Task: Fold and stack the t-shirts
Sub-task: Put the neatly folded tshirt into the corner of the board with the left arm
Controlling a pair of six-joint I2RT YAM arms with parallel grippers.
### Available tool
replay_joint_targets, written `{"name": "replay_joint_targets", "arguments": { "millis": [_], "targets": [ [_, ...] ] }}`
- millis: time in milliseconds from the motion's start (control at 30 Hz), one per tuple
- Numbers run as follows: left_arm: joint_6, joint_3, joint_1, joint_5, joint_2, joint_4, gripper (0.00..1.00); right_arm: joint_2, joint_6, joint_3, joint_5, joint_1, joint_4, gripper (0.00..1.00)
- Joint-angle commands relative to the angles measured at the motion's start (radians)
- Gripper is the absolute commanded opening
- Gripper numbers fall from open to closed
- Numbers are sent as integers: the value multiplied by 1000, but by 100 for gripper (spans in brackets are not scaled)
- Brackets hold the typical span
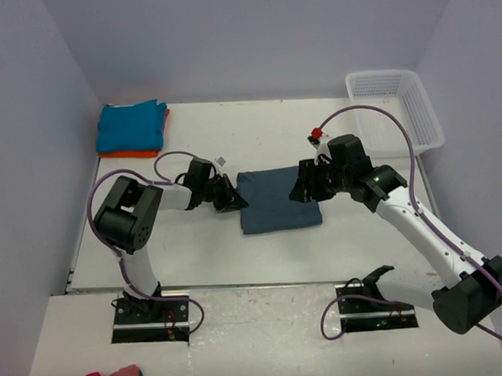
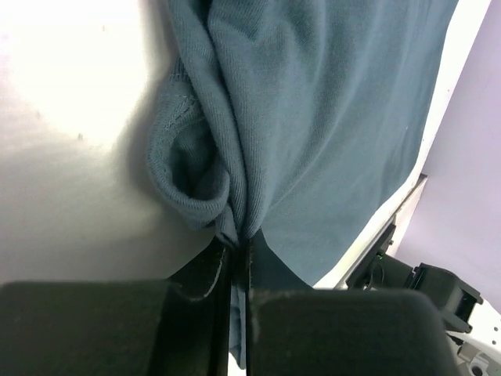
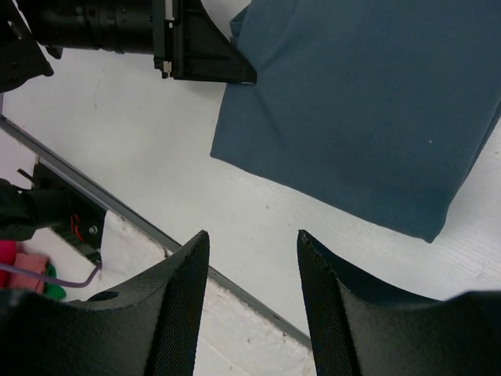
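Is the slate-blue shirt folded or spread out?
Folded: the slate-blue shirt lies as a compact rectangle, the left hand pinching its edge.

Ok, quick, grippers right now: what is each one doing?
Left gripper: closed on a bunched edge of the blue shirt.
Right gripper: open, holding nothing.

Passage: the table [image 1: 231, 130] is bare between the slate-blue shirt [image 1: 279, 201] and the far wall, and along the shirt's near side.

Obstacles:
- 2 stacked items, far-left corner: turquoise shirt [image 1: 130, 125] on orange shirt [image 1: 140, 152].
- White mesh basket [image 1: 396, 109], far-right edge.
- Left gripper [image 1: 232, 199] occupies the slate-blue shirt's left edge, right gripper [image 1: 305, 191] hovers well above the shirt.
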Motion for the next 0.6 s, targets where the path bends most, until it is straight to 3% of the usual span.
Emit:
{"name": "replay_joint_targets", "arguments": {
  "millis": [0, 200, 400, 567],
  "targets": [
    [68, 64, 9, -164, 68, -132, 0, -5, 7, -33, -22, -4, 27, 50],
    [199, 177, 6, -195, -29, -236, 0, -6, 0, -52, -12, -4, 35, 50],
    [401, 279, 7, -396, -214, -407, 0, 6, -5, -62, -13, -5, 44, 50],
    [538, 405, 26, -459, -229, -534, 0, 17, 0, -72, -30, -3, 65, 50]
  ]
}}
